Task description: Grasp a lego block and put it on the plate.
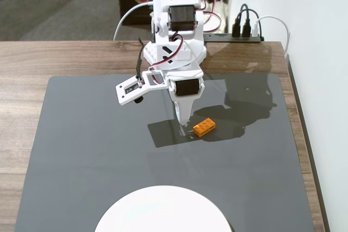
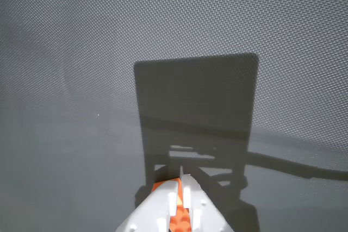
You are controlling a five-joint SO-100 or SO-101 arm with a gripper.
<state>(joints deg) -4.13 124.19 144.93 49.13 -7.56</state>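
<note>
**Tool tips down beside the orange brick, plate waiting at the near edge**

Nearest the fixed camera, the plate [image 1: 162, 210] lies at the bottom edge of the dark grey mat [image 1: 81, 161], only its upper arc in view, plain white with nothing on it. The mat covers most of the wooden counter [image 1: 32, 58], and a wide stretch of bare mat separates the plate from everything else.

Further back, near the middle of the mat, the lego block [image 1: 204, 127] rests flat on the surface, studs up, turned at a slant to the mat's edges. It is well apart from the plate. Just to its left in the fixed view, the tool [image 1: 181, 126] points straight down with its tips at mat level, a small gap away from the brick's left end.

In the wrist view the white fingers [image 2: 185, 199] rise from the bottom edge with only a thin slit between them, and the lego block [image 2: 179, 224] shows as orange both through that slit and at the left of the fingers. The fingers do not pinch the brick but merely stand beside it. A sharp rectangular shadow falls on the mat [image 2: 81, 80] ahead of them.

Behind, the white arm [image 1: 176, 36] stands at the mat's far edge, with cables and a black power strip [image 1: 239, 36] by the wall.
</note>
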